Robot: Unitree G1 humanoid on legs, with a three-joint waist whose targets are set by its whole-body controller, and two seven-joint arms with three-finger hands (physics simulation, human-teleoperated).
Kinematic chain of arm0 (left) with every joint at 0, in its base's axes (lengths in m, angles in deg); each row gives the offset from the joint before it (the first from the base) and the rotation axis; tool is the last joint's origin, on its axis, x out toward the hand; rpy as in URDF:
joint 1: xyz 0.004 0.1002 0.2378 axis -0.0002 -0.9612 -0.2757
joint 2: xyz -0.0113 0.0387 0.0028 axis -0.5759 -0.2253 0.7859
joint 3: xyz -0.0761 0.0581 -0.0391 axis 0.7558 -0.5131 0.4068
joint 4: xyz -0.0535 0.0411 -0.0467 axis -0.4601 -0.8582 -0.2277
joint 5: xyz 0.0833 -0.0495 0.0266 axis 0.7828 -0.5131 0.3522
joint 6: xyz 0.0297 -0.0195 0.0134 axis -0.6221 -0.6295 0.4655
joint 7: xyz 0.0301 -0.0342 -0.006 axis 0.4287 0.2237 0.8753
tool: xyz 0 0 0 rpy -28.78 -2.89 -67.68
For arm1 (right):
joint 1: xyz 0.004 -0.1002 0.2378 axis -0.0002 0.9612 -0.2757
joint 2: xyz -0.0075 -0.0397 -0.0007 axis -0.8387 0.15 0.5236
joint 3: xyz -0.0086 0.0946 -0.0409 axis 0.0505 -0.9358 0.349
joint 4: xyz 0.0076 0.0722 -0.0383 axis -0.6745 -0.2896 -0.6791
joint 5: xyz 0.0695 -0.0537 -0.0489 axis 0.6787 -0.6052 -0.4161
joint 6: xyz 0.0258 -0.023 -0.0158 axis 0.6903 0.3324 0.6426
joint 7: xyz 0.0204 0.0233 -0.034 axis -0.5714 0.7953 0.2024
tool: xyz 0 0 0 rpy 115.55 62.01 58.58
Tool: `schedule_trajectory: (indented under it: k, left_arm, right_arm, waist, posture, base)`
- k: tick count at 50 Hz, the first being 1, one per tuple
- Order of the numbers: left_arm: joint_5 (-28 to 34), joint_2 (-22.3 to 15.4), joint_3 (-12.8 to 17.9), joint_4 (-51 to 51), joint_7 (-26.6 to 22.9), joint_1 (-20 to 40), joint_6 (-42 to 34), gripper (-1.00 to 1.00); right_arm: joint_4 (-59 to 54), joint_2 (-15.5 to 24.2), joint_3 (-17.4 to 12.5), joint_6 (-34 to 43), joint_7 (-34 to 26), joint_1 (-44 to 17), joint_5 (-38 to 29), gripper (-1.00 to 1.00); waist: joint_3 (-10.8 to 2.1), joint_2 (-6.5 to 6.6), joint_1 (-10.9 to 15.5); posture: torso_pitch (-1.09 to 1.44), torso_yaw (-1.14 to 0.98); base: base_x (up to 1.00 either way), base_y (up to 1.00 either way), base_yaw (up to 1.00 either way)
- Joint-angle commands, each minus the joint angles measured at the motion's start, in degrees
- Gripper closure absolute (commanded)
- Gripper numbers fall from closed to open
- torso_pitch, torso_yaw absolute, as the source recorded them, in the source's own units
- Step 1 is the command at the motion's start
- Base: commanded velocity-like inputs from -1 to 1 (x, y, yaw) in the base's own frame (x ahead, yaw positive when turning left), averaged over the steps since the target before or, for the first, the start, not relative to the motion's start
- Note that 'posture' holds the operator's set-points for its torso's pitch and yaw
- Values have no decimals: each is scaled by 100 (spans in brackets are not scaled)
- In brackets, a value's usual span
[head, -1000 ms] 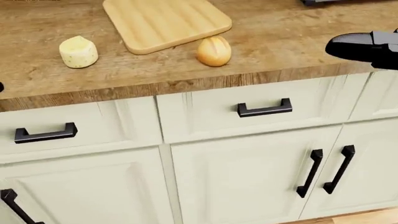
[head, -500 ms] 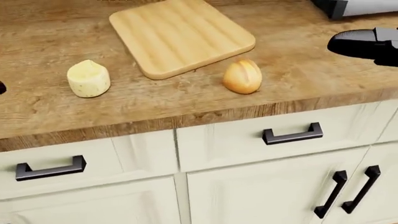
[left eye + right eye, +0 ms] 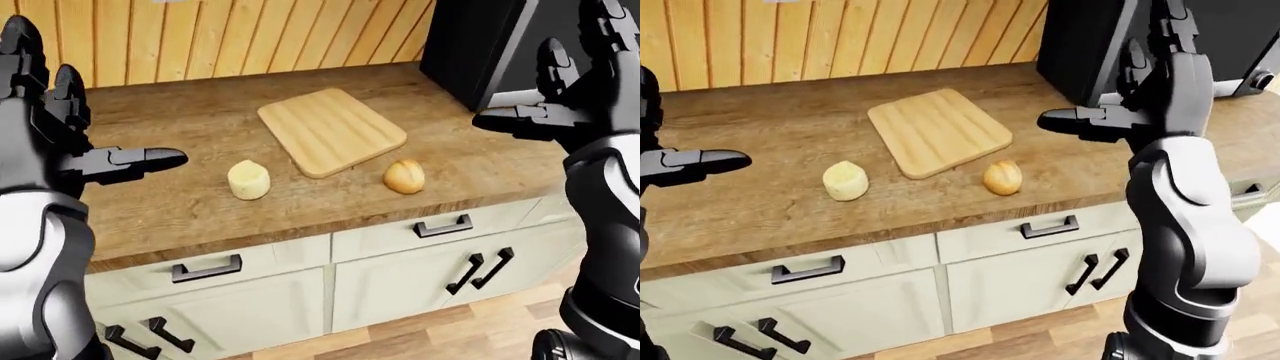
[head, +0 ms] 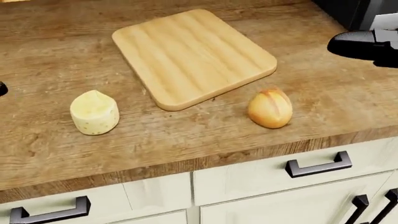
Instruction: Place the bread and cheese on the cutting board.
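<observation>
Left-eye view: I see bread (image 3: 404, 176) and cheese (image 3: 248, 180) on the counter between my raised, open-fingered left hand (image 3: 60, 142) and right hand (image 3: 570, 97).

- Wooden countertop (image 4: 56, 42) is running across the head view — brown grain, edge showing bare.
- Cream cabinets (image 3: 400, 289) are sitting beneath it, drawers over doors, all carrying black handles (image 3: 443, 226).
- Vertical wood-plank wall (image 3: 840, 37) is standing behind the counter.
- Large black appliance (image 3: 1080, 45) is occupying the counter's upper right.
- Wood-tone floor (image 3: 440, 341) is showing at the bottom.
</observation>
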Motion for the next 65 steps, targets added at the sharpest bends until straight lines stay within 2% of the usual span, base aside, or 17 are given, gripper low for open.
schedule_trajectory:
  k: [1,4,6,7,8,17,19,21,22,23,26,29,31,32,35,45,65]
  left_arm:
    - [36,-116,132,167,51,137,181,-100]
    - [36,-114,126,167,53,136,182,-100]
    - [32,-121,130,165,54,144,176,-100]
    - [38,-117,122,158,51,137,187,-100]
    - [42,-119,120,154,50,138,190,-100]
    - [24,-144,126,163,64,173,156,-100]
    - [16,-150,134,167,66,180,143,-100]
    - [6,-160,137,184,72,187,125,-100]
    - [3,-161,139,186,73,187,124,-100]
    - [2,-160,140,187,72,180,129,-100]
    - [-2,-155,144,185,69,168,137,-100]
    - [-11,-158,149,193,70,163,131,-100]
    - [-27,-155,155,196,74,161,122,-100]
    - [-33,-157,154,199,77,166,113,-100]
    - [-38,-161,159,200,70,153,122,-100]
    - [-58,-152,160,243,21,137,185,-100]
    - [-117,-160,168,203,76,128,207,-100]
  right_arm:
    - [210,68,-19,-211,-32,-182,35,-100]
    - [209,68,-12,-212,-23,-183,40,-100]
    - [208,71,-17,-205,-20,-187,47,-100]
    - [205,75,-17,-207,-17,-190,47,-100]
    - [208,79,-11,-208,-20,-191,46,-100]
    - [205,112,-28,-190,-8,-216,75,-100]
    - [206,118,-27,-187,-6,-221,77,-100]
    - [194,127,-30,-190,-5,-234,78,-100]
    - [194,133,-32,-187,-3,-240,81,-100]
    - [176,143,-29,-198,3,-244,63,-100]
    - [164,155,-28,-196,1,-251,53,-100]
    - [134,152,-40,-204,9,-254,49,-100]
    - [143,165,-51,-195,17,-282,83,-100]
    - [122,190,-51,-158,33,-329,98,-100]
    - [128,282,-36,-118,19,-376,87,-100]
    - [25,647,251,386,-661,-857,-567,-100]
    - [-202,1114,1013,1222,-4631,-1841,-3222,-100]
  waist:
    - [-79,10,21]
    - [-46,259,-24]
    - [-178,670,-40]
    - [-133,465,24]
    - [-100,549,-3]
    - [-84,139,99]
    - [-89,-44,126]
    - [-191,-387,136]
    - [-112,-85,73]
    - [-95,-213,97]
    - [-52,-143,67]
    - [21,31,19]
    - [-28,307,-24]
    - [10,108,-15]
    - [-101,122,6]
    - [-102,39,62]
    - [-30,116,22]
  posture:
    - [0,0]
    - [0,0]
    - [0,0]
    - [0,0]
    - [0,0]
    - [0,0]
    - [0,0]
    - [0,0]
    - [0,0]
    - [0,0]
    - [0,0]
    - [0,0]
    - [0,0]
    - [0,0]
    - [0,0]
    - [0,0]
    - [0,0]
  base:
    - [18,13,0]
    - [18,12,0]
    - [18,11,0]
    - [18,11,0]
    - [19,9,0]
    - [18,4,0]
    - [19,3,0]
    - [19,2,0]
    - [18,2,0]
    - [16,2,0]
    - [4,0,0]
    - [0,0,0]
    - [0,0,0]
    - [0,0,0]
    - [0,0,0]
    - [0,0,0]
    - [0,0,0]
